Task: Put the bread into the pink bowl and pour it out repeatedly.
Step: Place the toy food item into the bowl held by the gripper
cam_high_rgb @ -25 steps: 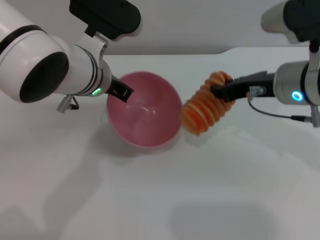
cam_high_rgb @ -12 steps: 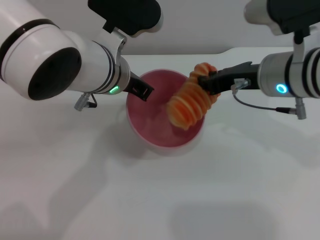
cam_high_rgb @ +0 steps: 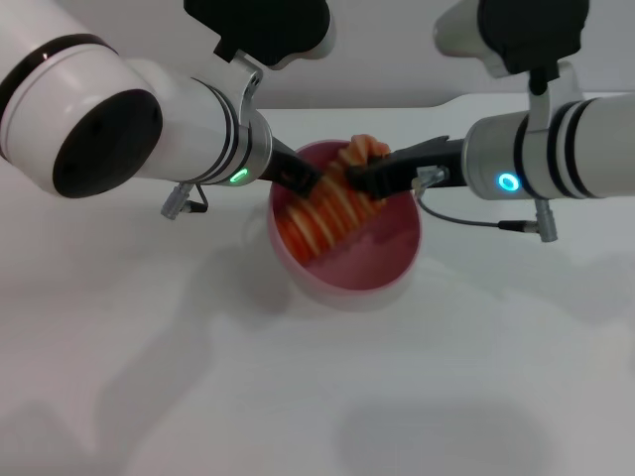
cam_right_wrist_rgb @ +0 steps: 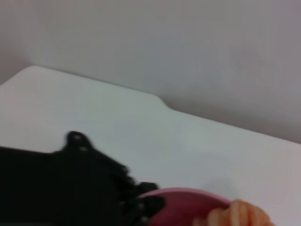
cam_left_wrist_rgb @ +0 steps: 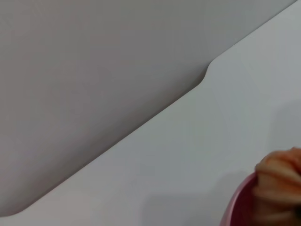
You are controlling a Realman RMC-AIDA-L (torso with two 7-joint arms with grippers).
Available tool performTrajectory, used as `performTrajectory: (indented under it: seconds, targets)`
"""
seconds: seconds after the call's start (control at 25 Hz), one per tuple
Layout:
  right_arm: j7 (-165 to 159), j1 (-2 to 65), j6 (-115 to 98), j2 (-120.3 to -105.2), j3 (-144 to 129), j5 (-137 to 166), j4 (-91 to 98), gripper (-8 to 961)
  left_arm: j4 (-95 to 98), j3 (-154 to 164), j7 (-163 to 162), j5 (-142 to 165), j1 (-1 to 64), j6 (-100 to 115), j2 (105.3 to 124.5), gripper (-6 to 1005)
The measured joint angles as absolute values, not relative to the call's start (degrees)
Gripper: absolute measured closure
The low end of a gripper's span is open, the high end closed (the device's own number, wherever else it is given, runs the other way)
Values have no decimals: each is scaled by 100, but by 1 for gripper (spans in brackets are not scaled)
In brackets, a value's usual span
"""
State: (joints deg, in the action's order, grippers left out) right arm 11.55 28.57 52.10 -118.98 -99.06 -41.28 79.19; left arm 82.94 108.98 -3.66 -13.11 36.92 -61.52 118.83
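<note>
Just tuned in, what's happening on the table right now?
The right gripper is shut on the bread near its upper end and holds it slanted inside the pink bowl, lower end down in the bowl's left half. The left gripper grips the bowl's far-left rim. The bowl is held above the white table. The bread is in the bowl but not yet released, so this looks like the loading step ahead of a pour.

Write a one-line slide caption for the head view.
Right end effector lowers the bread into the pink bowl, which the left end effector holds by its rim.
</note>
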Motion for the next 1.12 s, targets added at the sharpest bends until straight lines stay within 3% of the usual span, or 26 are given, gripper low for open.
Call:
performTrajectory:
  seconds: [0.2,0.44,0.64,1.12]
  targets:
    - [1214,2778,5245,-11895,-10152,-4108,8268,763,8295,10898,-360,-1318,3691,-6143,11883,952]
    - [1395,2545,5142,-11901,-10138,-4065,8447,519,8276,10898,-361,-1321,3695,-6132,11883,952]
    - [1299,2418,5210,-11896,-10042,-4036,8484,396,8239,10897,-360,-1323,3698,-6094,11883,953]
    - [1354,2173,5350,-11901,-9969,-4011,8547,397,8018,10814,-360,-1292,3760,-6040,11874,953]
